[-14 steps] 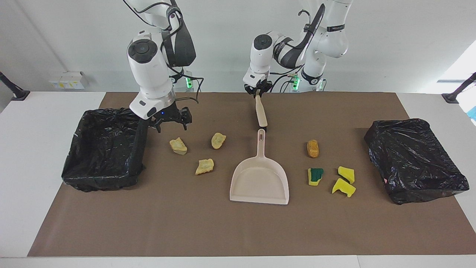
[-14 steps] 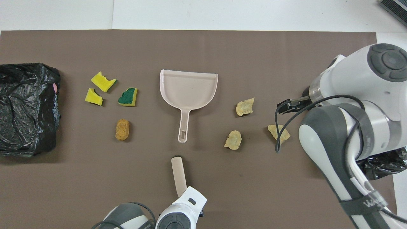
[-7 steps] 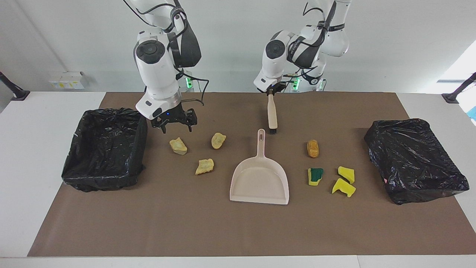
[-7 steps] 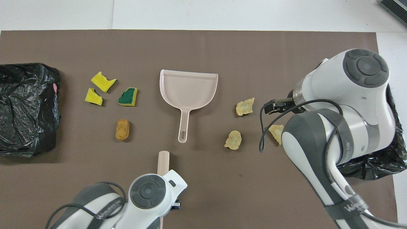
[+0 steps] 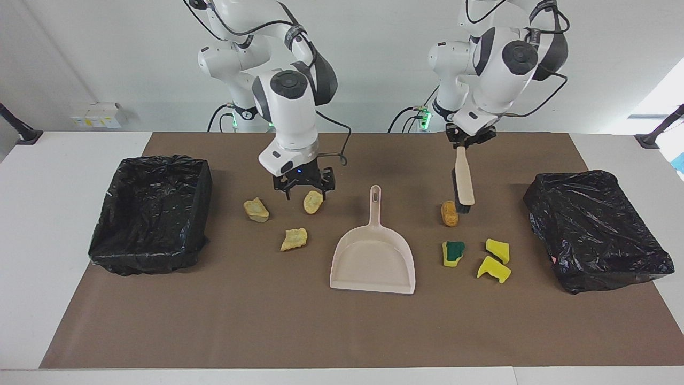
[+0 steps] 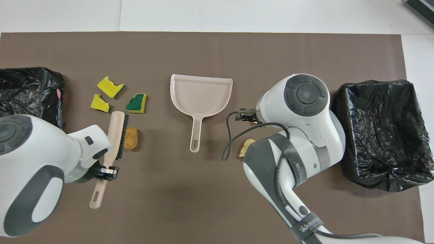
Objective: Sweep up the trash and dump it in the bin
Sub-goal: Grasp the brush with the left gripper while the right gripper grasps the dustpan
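Both our arms have swung across since a second ago: our left hand (image 5: 470, 138), clamped on the brush (image 5: 464, 182), has carried it from above the dustpan handle toward the left arm's end of the desk (image 5: 320, 331), and our right hand (image 5: 303, 184) has come away from the bin (image 5: 152, 214) at the right arm's end to hang, fingers wide and holding nothing, over the tan chunks.

Our brush hangs bristles-down just beside the orange-brown lump (image 5: 450, 213). A little farther from us lie the green-faced sponge piece (image 5: 453, 253) and two yellow sponge pieces (image 5: 497, 250) (image 5: 494, 269), with the second bin (image 5: 596, 230) at that end. The dustpan (image 5: 373, 256) rests mid-desk, its handle toward us and its mouth away. Three tan chunks (image 5: 256, 209) (image 5: 313, 202) (image 5: 294, 239) sit between it and the first bin.

To sweep well, we judge we should lower the bristles flat onto the mat on the bin side of the scraps and draw them toward the pan, while our right hand takes the pan's handle to turn and steady it.
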Available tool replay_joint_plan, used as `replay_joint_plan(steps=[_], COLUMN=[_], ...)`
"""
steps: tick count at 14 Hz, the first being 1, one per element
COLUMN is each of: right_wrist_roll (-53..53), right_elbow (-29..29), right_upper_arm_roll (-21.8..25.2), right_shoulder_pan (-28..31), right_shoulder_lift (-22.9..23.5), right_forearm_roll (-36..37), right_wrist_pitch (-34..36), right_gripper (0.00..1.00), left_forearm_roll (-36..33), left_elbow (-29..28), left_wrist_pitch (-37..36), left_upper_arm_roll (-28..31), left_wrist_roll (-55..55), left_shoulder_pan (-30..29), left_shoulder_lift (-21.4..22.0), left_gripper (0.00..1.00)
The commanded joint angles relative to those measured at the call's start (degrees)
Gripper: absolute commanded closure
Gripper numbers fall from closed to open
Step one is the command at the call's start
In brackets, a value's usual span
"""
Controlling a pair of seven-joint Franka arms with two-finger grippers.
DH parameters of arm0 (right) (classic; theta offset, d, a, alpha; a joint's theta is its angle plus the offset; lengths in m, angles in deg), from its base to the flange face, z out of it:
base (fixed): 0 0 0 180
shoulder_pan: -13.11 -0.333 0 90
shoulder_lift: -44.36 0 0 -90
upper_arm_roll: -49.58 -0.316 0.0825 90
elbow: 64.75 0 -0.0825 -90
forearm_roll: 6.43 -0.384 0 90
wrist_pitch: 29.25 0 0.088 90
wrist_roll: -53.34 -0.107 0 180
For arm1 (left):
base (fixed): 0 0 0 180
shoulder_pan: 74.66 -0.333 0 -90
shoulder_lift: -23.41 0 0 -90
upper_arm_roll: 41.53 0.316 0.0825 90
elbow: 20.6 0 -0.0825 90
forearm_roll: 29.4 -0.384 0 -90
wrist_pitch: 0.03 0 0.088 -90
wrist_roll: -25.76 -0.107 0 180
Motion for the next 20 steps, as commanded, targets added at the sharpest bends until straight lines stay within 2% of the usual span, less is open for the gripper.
replay_joint_plan(steps=[1,2,5,7,10,11,14,16,18,20], right_wrist_roll=[-8.0,-11.6,-19.0,-19.1,-19.1,-18.6,-18.4,-18.4,-18.2,-14.6], right_elbow=[-4.6,-6.1,-9.7,-9.6,-9.6,-9.6,-9.6,-9.6,-9.6,-9.5], right_upper_arm_roll=[0.4,0.4,0.3,0.2,0.2,0.2,0.2,0.2,0.1,0.2], right_shoulder_pan=[-5.1,-7.3,-11.4,-12.6,-13.6,-13.8,-13.7,-13.4,-13.4,-13.5], right_shoulder_lift=[5.2,7.3,13.3,14.2,15.5,15.5,15.5,15.5,15.4,14.4], right_forearm_roll=[0.5,2.0,6.9,7.4,9.0,9.1,9.7,9.5,9.2,8.6], right_wrist_pitch=[-1.3,-2.3,-3.9,-6.5,-6.9,-6.8,-6.8,-6.8,-6.2,-5.4], right_gripper=[0.00,0.00,0.00,0.00,0.00,0.04,0.36,0.64,0.99,1.00], left_forearm_roll=[-1.9,-2.7,-5.9,-6.1,-5.9,-5.9,-5.8,-5.8,-5.8,-5.9], left_elbow=[9.3,11.3,11.9,12.3,12.2,12.0,11.7,11.7,11.6,11.3], left_wrist_pitch=[-0.6,0.8,7.3,9.6,12.1,12.1,12.1,12.0,12.0,12.2], left_upper_arm_roll=[-0.9,-0.9,-0.9,-0.9,-0.9,-0.9,-0.9,-0.9,-0.9,-0.9], left_wrist_roll=[-10.3,-12.6,-14.8,-18.2,-18.2,-18.2,-18.3,-18.4,-18.4,-18.2], left_shoulder_pan=[-8.5,-10.5,-13.4,-15.9,-16.1,-16.1,-16.0,-16.0,-16.0,-16.0], left_shoulder_lift=[-8.0,-9.6,-12.2,-14.0,-15.3,-15.3,-15.1,-15.0,-14.9,-15.0], left_gripper=[1.00,1.00,1.00,1.00,1.00,1.00,1.00,1.00,1.00,1.00])
